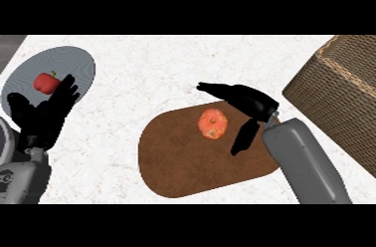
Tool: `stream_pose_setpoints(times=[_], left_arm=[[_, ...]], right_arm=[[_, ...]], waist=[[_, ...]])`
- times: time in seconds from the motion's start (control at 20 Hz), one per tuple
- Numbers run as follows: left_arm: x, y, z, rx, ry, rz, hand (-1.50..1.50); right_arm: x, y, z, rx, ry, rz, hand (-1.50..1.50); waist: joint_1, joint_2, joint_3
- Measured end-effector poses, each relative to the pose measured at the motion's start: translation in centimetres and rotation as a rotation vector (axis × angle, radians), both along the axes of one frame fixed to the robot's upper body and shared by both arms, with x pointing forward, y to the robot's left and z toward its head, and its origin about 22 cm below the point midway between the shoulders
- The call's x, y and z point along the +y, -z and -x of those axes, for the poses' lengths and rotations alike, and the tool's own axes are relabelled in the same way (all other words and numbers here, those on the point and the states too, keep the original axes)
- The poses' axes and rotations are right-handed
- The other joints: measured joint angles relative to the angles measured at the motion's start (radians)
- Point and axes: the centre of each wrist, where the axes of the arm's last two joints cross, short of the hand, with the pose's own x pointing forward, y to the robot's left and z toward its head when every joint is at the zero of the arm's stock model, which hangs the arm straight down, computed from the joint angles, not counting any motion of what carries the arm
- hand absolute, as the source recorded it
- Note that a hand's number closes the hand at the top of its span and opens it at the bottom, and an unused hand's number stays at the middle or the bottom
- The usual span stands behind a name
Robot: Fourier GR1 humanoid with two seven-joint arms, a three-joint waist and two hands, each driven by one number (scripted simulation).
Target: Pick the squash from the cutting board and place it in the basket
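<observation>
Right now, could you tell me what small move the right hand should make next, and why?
Probably lower the right hand toward the squash and close around it. The hand is open, fingers above and thumb below-right of the squash, which lies ungrasped on the cutting board. The basket waits at right.

The cutting board (198, 161) lies on the counter (183, 61), near the middle, a bit toward the front. The squash (213, 124) sits on its far part, right of centre. The right hand (246, 104) is just right of the squash & slightly behind it, fingers spread, thumb down over the board's right side. The basket (341, 86) stands at the right edge, well apart from the squash. At far left is a plate (70, 66) w/ a bell pepper (47, 82) on it. The left hand (44, 114) shows at the left, fingers up, in front of the plate.
</observation>
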Motion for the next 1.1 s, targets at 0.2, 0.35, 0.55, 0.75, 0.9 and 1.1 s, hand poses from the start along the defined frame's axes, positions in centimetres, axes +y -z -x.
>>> stream_pose_setpoints(times=[0.2, 0.35, 0.55, 0.75, 0.9, 1.1], left_arm=[[0.0, 0.2, 0.2, 0.004, -0.001, 0.002, 0.0], [-0.2, 0.3, 0.2, 0.005, 0.001, 0.004, 0.0], [-0.1, 0.0, 0.1, 0.004, 0.002, 0.005, 0.0], [0.6, -0.5, 0.1, 0.001, 0.006, 0.002, 0.0], [-0.1, -0.1, -0.2, -0.006, 0.004, 0.001, 0.0], [-0.1, 0.2, -0.2, -0.003, -0.004, 0.001, 0.0]], right_arm=[[-0.3, 0.3, 0.8, -0.018, 0.004, 0.03, -1.5], [0.7, 0.7, 0.9, -0.029, 0.013, 0.059, -1.5], [1.4, 1.8, 1.1, -0.044, 0.021, 0.093, -1.5], [1.6, 2.6, 1.1, -0.078, -0.003, 0.137, 1.5], [2.1, 2.9, 0.9, -0.106, -0.041, 0.17, 1.5], [2.5, 2.9, 1.3, -0.13, -0.059, 0.187, 1.5]], waist=[[-0.001, 0.0, 0.0], [0.0, 0.0, 0.0], [0.001, 0.0, 0.0], [0.002, -0.001, -0.001], [0.001, -0.004, -0.003], [-0.001, -0.008, -0.005]])
